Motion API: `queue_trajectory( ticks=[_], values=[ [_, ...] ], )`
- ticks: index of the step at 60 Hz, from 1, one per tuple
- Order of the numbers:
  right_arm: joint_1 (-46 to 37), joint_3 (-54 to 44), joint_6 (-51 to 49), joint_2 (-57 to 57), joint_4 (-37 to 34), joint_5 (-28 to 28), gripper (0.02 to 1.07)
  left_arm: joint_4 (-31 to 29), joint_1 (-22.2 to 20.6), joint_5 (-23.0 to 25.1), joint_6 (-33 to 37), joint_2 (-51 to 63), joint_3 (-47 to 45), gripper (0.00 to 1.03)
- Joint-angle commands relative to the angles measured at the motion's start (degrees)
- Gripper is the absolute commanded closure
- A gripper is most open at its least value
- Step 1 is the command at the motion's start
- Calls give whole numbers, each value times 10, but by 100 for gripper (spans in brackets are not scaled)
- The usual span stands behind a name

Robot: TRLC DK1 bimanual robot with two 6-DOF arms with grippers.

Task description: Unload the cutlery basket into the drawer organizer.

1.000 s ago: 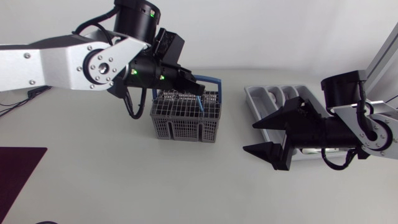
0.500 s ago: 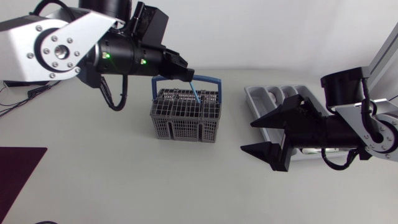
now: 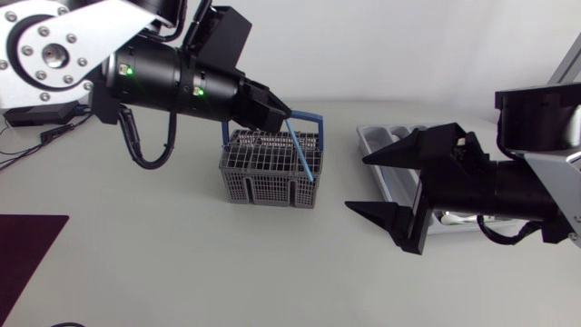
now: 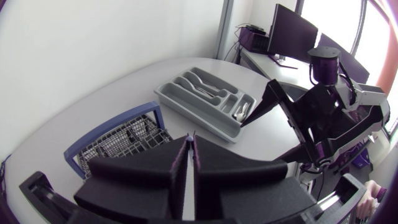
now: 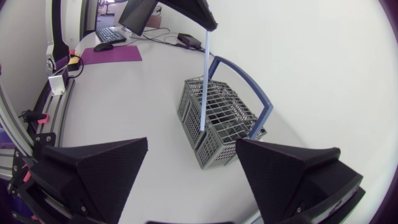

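Observation:
A grey wire cutlery basket point(image 3: 270, 170) with a blue handle stands mid-table; it also shows in the left wrist view point(image 4: 118, 140) and the right wrist view point(image 5: 217, 121). My left gripper point(image 3: 280, 114) hangs above the basket's right part, shut on the top end of a thin blue utensil point(image 3: 304, 154). The utensil slants down, its lower end at the basket's right rim point(image 5: 203, 87). The grey drawer organizer point(image 3: 379, 138) lies to the right, partly hidden by my right arm. My right gripper point(image 3: 356, 183) stands open between basket and organizer, pointing left, nothing in it.
A spoon point(image 4: 240, 114) lies in one organizer compartment. A dark purple mat point(image 3: 27, 245) sits at the table's front left corner. Cables and a black box point(image 3: 36, 113) are at the left edge.
My left arm has risen and drawn the blue utensil up out of the basket, now slanting toward the right rim. My right gripper has risen and edged slightly left, still open.

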Motion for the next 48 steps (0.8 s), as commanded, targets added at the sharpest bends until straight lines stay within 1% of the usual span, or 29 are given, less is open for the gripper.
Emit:
queue_trajectory(
  ticks=[1, 6, 10, 20, 27, 35, 48],
  values=[
    [13, 8, 9, 3, 7, 4, 6, -11, -5, 28, -13, 27, 27, 97],
    [24, 15, 10, 13, 7, 4, 6, -16, -11, 64, -18, 43, 35, 97],
    [32, 21, 12, 26, 7, 3, 6, -18, -18, 72, -19, 52, 40, 97],
    [43, 37, 17, 61, 9, 4, 14, -13, -36, 92, -22, 58, 39, 97],
    [43, 52, 19, 92, 9, -2, 23, -6, -45, 94, -25, 58, 36, 97],
    [43, 63, 24, 115, 9, -4, 37, 1, -48, 94, -26, 58, 33, 97],
    [36, 72, 33, 129, 9, -6, 67, 3, -46, 94, -26, 56, 31, 97]
  ],
)
